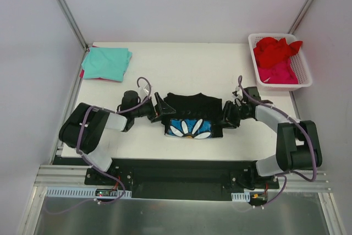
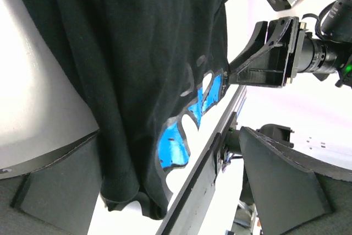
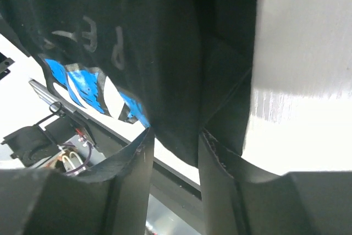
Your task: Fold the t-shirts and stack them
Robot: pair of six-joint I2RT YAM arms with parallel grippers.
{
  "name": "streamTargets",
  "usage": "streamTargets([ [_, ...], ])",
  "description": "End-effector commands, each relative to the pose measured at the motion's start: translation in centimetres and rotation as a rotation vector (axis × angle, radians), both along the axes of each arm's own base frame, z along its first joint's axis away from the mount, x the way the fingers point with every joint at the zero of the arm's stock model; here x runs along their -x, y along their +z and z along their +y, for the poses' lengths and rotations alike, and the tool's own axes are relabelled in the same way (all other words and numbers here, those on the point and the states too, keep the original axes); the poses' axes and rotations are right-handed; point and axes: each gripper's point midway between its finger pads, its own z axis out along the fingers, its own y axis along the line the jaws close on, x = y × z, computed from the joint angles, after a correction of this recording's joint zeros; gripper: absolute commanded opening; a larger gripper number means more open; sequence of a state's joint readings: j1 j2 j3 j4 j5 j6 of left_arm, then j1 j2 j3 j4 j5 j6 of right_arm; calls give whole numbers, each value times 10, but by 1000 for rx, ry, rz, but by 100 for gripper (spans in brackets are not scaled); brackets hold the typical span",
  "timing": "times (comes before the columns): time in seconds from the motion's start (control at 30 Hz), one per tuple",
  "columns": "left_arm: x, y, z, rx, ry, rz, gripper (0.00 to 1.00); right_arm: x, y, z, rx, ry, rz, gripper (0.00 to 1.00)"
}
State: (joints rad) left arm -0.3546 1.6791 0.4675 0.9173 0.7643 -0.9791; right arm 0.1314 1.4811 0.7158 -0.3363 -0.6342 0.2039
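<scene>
A black t-shirt (image 1: 190, 105) lies folded at the table's near middle, its white-and-blue flower print (image 1: 190, 128) facing up at the front. My left gripper (image 1: 163, 112) is at the shirt's left edge, wide open. In the left wrist view the cloth (image 2: 137, 70) hangs beside the left finger (image 2: 60, 185). My right gripper (image 1: 225, 115) is at the shirt's right edge. Its jaws stand partly open, and the shirt's edge (image 3: 176, 81) lies between the fingertips (image 3: 144, 152). A folded teal t-shirt (image 1: 106, 63) lies at the far left corner. Red (image 1: 275, 49) and pink (image 1: 279, 72) t-shirts are in the basket.
A white slotted basket (image 1: 307, 72) stands at the table's far right corner. A strip of pink cloth (image 1: 94, 78) shows under the teal shirt. The table's black front rail (image 1: 181, 163) runs just below the black shirt.
</scene>
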Motion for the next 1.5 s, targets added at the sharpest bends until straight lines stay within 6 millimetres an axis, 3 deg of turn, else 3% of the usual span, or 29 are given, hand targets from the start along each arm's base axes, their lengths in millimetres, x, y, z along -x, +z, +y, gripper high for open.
streamTargets([
  [0.0,-1,7,9,-117,19,-43,99,2,20,-6,68,6,-61,43],
  [0.07,-7,24,10,-137,25,-92,99,1,29,-12,104,-9,-88,49],
  [0.23,-13,28,24,-279,43,-72,99,-11,71,-16,131,-31,-174,54],
  [0.53,-49,53,36,-318,75,-122,99,-47,119,-5,74,-28,-313,51],
  [0.57,-58,65,31,-296,77,-142,99,-54,128,-1,51,-16,-340,50],
  [0.6,-61,64,25,-273,56,-129,99,-61,121,1,48,-10,-316,48],
  [0.63,-64,70,18,-235,39,-142,99,-68,121,3,38,-6,-319,35],
  [0.67,-74,84,11,-176,44,-171,99,-73,121,9,6,7,-308,31],
  [0.73,-78,85,0,-120,7,-164,99,-90,116,16,-20,13,-293,21],
  [0.87,-104,96,-7,-97,-12,-205,99,-114,114,28,-78,48,-289,15],
  [0.9,-110,88,-10,-95,-22,-191,99,-124,116,29,-85,52,-300,13],
  [0.93,-114,95,-16,-67,-48,-205,99,-129,105,31,-92,57,-267,13],
  [1.03,-121,89,-24,-12,-43,-175,99,-138,88,38,-128,65,-207,10],
  [1.23,-111,86,-41,51,-52,-121,99,-125,59,40,-141,58,-136,9],
  [1.47,-97,98,-56,113,-61,-112,99,-109,49,39,-126,61,-120,9],
])
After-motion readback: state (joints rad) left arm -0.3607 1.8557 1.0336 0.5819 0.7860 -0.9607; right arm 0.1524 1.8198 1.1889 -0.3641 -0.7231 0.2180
